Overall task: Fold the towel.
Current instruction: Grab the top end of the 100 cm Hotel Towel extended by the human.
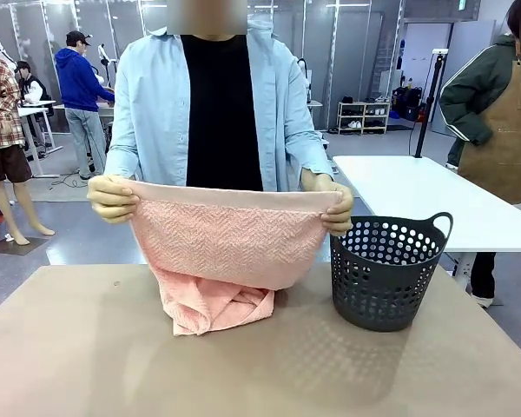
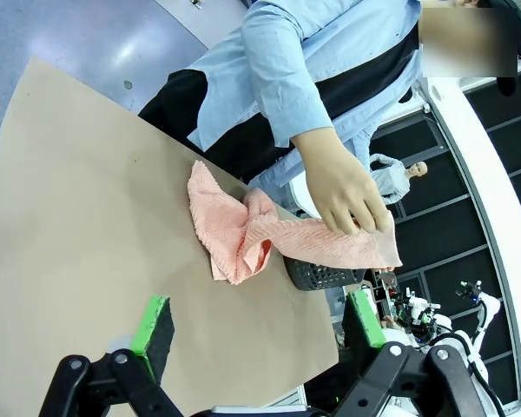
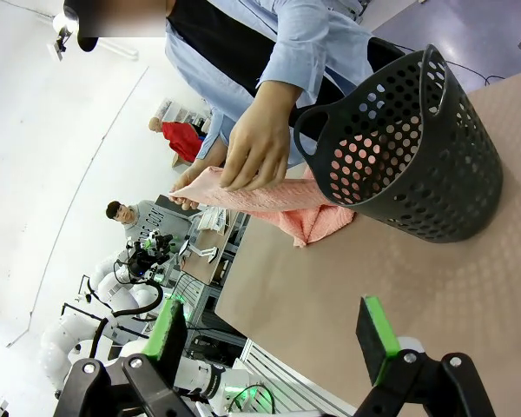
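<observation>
While the person at the far side of the table point(image 1: 69, 347) is holding the towel point(image 1: 226, 243) up by its top edge, one hand point(image 1: 113, 198) is pinching the corner at centre left of the front frame and the other hand point(image 1: 337, 208) is gripping the corner at centre right. The towel is hanging across the middle of the frame, its upper part stretched flat between the hands and its lower part lying bunched on the table. The dark grey perforated basket point(image 1: 386, 274) is standing upright at the right, just beside the towel. At the bottom of the left wrist frame, the left gripper point(image 2: 259, 323) is hovering over the table with its green-padded fingers spread wide, holding nothing. The right gripper point(image 3: 273, 334) is likewise hovering spread wide and empty at the bottom of its own frame.
</observation>
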Tool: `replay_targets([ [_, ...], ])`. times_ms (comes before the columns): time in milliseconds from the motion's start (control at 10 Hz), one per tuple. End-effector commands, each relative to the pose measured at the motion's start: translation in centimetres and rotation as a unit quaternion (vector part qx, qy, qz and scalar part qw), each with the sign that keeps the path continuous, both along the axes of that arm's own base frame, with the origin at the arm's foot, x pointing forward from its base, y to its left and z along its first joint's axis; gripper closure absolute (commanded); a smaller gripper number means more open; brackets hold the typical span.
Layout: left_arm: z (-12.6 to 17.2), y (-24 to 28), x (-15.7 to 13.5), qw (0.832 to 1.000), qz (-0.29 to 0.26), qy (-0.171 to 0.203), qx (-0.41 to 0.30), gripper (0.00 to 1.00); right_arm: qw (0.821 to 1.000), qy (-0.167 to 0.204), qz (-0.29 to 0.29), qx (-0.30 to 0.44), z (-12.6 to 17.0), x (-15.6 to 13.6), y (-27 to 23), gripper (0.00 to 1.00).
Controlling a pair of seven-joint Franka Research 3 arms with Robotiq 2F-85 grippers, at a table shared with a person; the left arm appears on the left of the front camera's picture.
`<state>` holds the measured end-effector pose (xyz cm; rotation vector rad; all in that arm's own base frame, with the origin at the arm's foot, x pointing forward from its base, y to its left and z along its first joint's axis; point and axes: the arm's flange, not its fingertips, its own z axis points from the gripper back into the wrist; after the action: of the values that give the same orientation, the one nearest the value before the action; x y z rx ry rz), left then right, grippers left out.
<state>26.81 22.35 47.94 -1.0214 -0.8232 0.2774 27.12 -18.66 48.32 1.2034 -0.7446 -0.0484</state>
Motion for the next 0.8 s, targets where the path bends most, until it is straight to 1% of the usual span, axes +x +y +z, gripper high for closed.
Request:
replay_targets([
  [0, 0.2, 0.1, 0.2, 1.0, -0.001, -0.009, -0.008, 0.0, 1.0, -0.01, 0.001, 0.002, 0.1, 0.2, -0.1, 0.0],
  [300, 0.2, 0.1, 0.2, 1.0, -0.001, -0.009, -0.008, 0.0, 1.0, -0.01, 0.001, 0.002, 0.1, 0.2, -0.1, 0.0],
  [400, 0.0, 0.0, 0.0, 1.0, 0.0, 0.0, 0.0, 0.0, 1.0, 0.0, 0.0, 0.0, 0.0, 0.0, 0.0, 0.0],
  [500, 1.7, -0.3, -0.4, 0.997, -0.012, -0.019, 0.075, 0.0, 0.998, -0.022, 0.022, -0.055, 1.5, -0.4, 0.4, 0.0],
  [600, 4.4, -1.0, -0.8, 0.986, -0.023, -0.038, 0.161, 0.0, 0.989, -0.047, 0.038, -0.131, 4.2, -0.7, 1.4, 0.0],
  [700, 6.9, -2.2, -0.7, 0.972, -0.037, -0.046, 0.227, 0.0, 0.977, -0.065, 0.049, -0.197, 6.8, -0.5, 2.7, 0.0],
])
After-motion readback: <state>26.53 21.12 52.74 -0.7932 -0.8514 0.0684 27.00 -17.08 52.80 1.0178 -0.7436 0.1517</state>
